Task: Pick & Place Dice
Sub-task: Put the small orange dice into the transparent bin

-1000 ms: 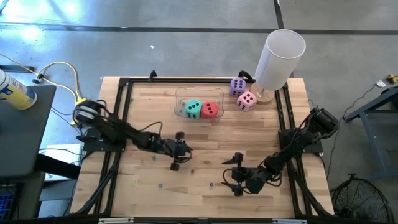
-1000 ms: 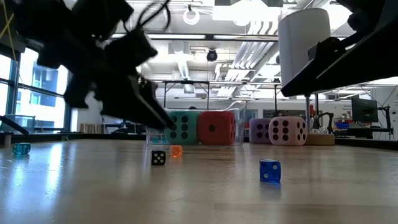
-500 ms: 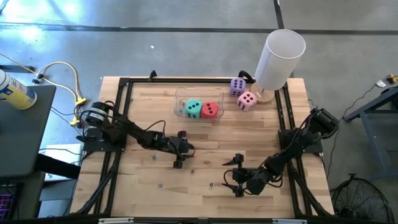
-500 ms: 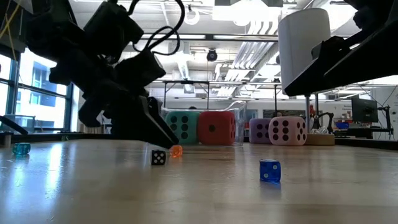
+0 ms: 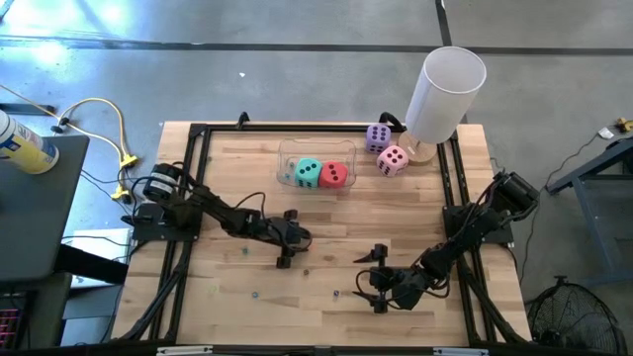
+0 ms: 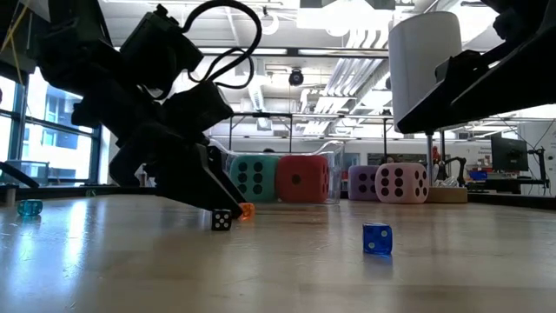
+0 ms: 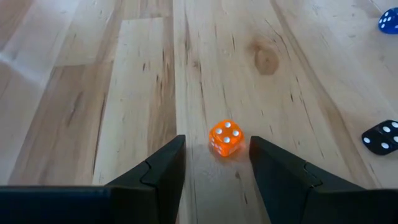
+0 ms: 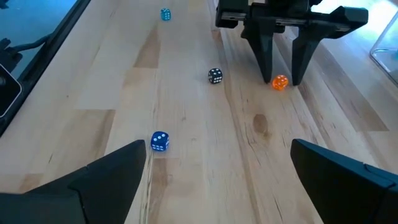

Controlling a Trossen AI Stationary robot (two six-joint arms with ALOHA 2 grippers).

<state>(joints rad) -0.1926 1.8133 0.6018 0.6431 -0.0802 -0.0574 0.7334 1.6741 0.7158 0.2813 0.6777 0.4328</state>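
Left gripper [image 7: 217, 163] sitting low on table [image 5: 415, 208], fingers apart, small orange die [image 7: 225, 137] lying between tips, not squeezed. Right gripper [image 8: 214, 180] waiting near, fingers wide apart, holding nothing. Teal die [image 5: 309, 172], red die [image 5: 334, 175] sitting in clear tray [image 5: 287, 160]; purple die [image 5: 377, 137], pink die [image 5: 393, 160] resting beside white tube [image 5: 445, 91]. Tube top visible in low view.

A robotics lab or open industrial workspace; the wooden worktop [image 5: 326, 213] sits in a black metal frame [image 5: 203, 133] on a polished concrete floor [image 5: 247, 59]; a yellow cable [image 5: 104, 109] trails beside it; across the room, exposed ceiling ducts [image 6: 347, 83], strip lights [image 6: 278, 50], tall windows [image 6: 52, 130] and more benches with equipment [image 6: 508, 156] show.
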